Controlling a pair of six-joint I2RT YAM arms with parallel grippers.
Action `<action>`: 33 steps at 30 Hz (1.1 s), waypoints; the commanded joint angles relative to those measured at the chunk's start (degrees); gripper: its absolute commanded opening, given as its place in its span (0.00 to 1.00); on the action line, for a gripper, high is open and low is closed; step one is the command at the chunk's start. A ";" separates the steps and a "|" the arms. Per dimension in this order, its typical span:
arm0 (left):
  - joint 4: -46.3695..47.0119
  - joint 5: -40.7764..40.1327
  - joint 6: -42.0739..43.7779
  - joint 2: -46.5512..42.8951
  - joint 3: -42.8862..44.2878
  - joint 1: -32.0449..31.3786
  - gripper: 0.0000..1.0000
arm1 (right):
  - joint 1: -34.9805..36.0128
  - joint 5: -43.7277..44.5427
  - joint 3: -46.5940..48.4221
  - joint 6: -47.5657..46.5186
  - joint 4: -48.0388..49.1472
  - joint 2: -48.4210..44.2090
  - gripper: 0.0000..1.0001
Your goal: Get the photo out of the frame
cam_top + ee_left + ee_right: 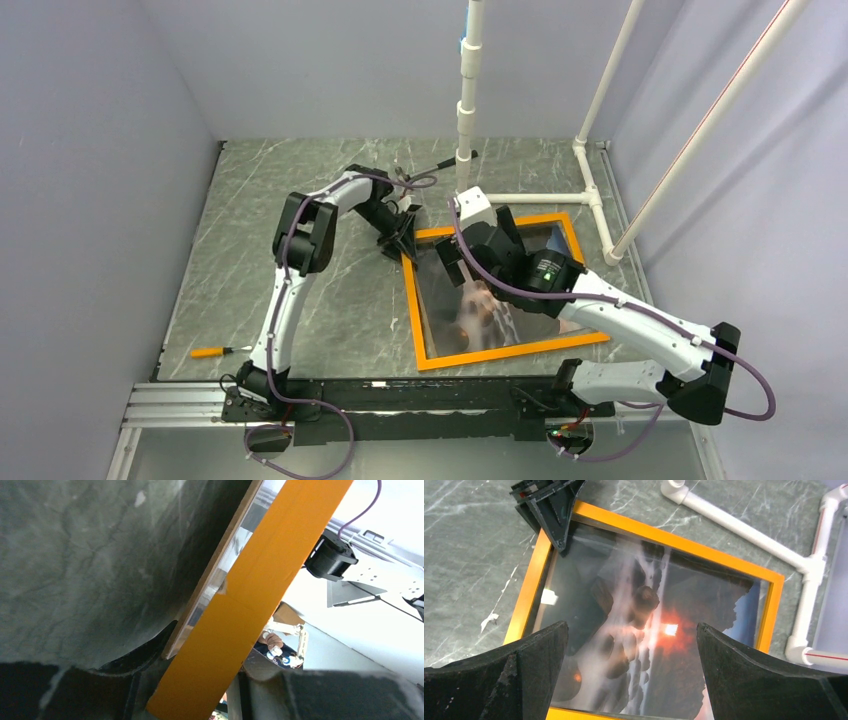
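Photo (644,610) is sitting inside the orange frame (674,540), picture side up, lying on the grey marbled table (300,180) in the middle of the top view, so nothing's out yet. Left gripper (402,238) is at the frame's upper left corner. Its wrist view shows the orange rail running between its 2 fingers, with a thin brown board edge (220,555) and a clear layer (212,592) right beside the rail. I honestly can't tell if it's clamping or just straddling it. Right gripper (631,627) hangs over the middle of the print with its fingers spread wide and nothing in them. My take on doing this step right: the left one should hold or tilt that 1 corner by the rail only, not pinching the board along with it, otherwise the print can't slide free. The right one needs an exposed edge to get at, since a flat glossy face gives open fingers nothing to bite. I'd go slow, because that clear layer could slip out too.
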 commanded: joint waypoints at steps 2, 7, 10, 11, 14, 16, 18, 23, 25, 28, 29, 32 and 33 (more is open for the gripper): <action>17.78 -22.69 2.05 -9.70 -5.50 3.77 0.63 | -0.32 -2.62 -4.00 7.15 -1.48 -1.82 1.00; 19.14 -25.10 -1.20 -20.60 -9.50 7.03 0.98 | -2.72 -7.12 -7.74 16.35 -3.44 -1.79 1.00; 21.43 -27.76 -4.27 -28.09 -14.57 7.91 0.99 | -4.30 -13.21 -10.78 17.96 0.08 -2.78 1.00; 20.73 -29.48 -5.03 -30.40 -15.78 8.09 0.99 | -5.12 -16.29 -11.45 17.98 1.37 -2.48 1.00; 24.55 -32.96 -9.12 -41.65 -26.79 8.33 0.95 | -5.66 -22.60 -11.35 19.89 3.92 0.86 1.00; 28.75 -32.25 -12.18 -50.69 -36.37 8.48 0.94 | -5.46 -22.22 -9.84 26.24 3.94 4.57 1.00; 30.25 -31.78 -13.77 -59.37 -44.32 8.68 0.94 | -4.80 -22.58 -7.61 32.51 2.69 10.39 0.98; 28.90 -34.00 -15.09 -78.28 -59.16 8.78 0.94 | 1.93 -17.67 -6.02 42.15 7.42 19.43 0.84; 27.70 -36.26 -16.16 -85.40 -63.04 8.72 0.95 | 3.30 -15.83 -4.01 44.35 6.42 24.58 0.76; 27.78 -34.24 -18.88 -95.22 -67.94 8.71 0.94 | 5.01 -12.35 -0.43 44.90 3.54 31.48 0.72; 28.03 -32.55 -20.07 -97.70 -69.51 8.70 0.94 | 5.46 -11.91 -0.17 44.64 3.60 32.75 0.65; 29.56 -29.67 -24.30 -104.06 -74.08 8.62 0.94 | 6.15 -12.43 -0.15 45.12 4.92 35.40 0.54; 29.99 -28.85 -25.16 -105.53 -75.33 8.62 0.93 | 6.42 -12.67 0.10 45.38 5.16 36.46 0.54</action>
